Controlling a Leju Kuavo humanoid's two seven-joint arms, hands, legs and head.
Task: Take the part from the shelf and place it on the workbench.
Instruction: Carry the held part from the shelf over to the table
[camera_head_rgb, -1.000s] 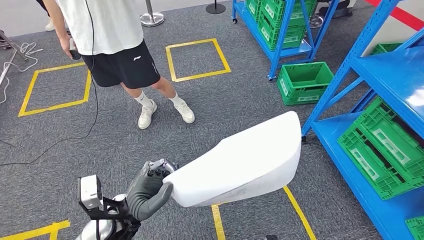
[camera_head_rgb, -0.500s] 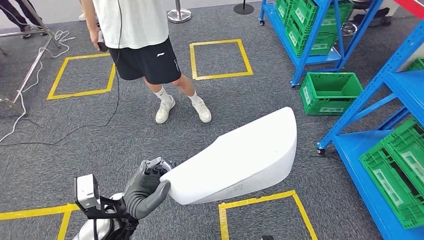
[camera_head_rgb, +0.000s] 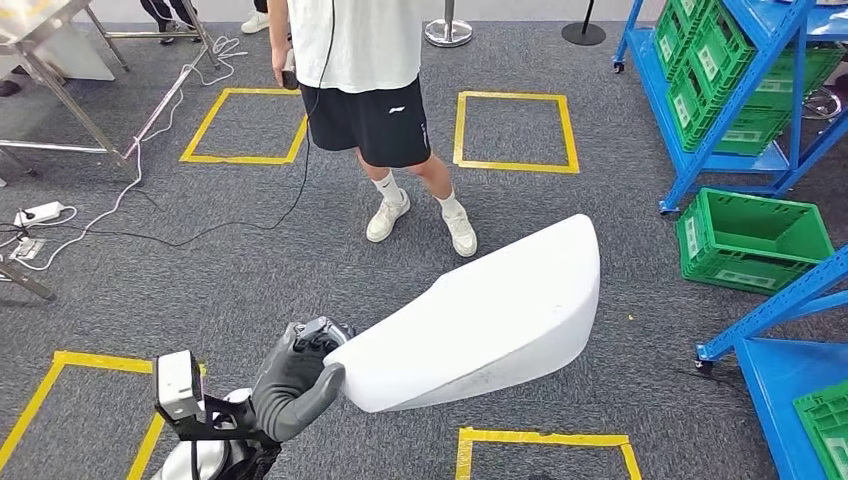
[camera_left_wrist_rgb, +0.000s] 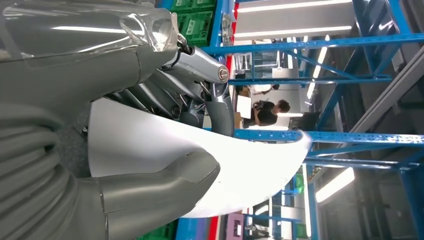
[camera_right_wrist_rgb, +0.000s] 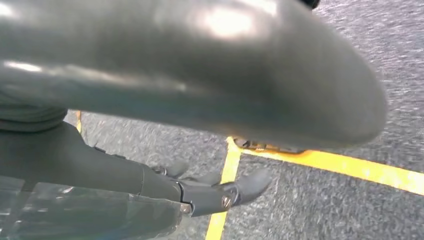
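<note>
We are looking past the right hand (camera_right_wrist_rgb: 200, 192), which is hanging over grey carpet (camera_right_wrist_rgb: 320, 205) with its dark fingers (camera_right_wrist_rgb: 250, 184) slightly apart and holding nothing. Yellow tape (camera_right_wrist_rgb: 350, 166) is running across the carpet beneath the fingertips, and another strip is branching off from it.

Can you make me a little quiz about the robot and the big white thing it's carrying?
1. True or false: the white part lies on the carpet.
2. Which robot hand grips the white part? A left robot hand, B right robot hand
3. Fill in: the crate on the floor by the blue shelf is coloured ____.

Key: 1 false, it is held up above the floor. 2 A. 3 green.
</note>
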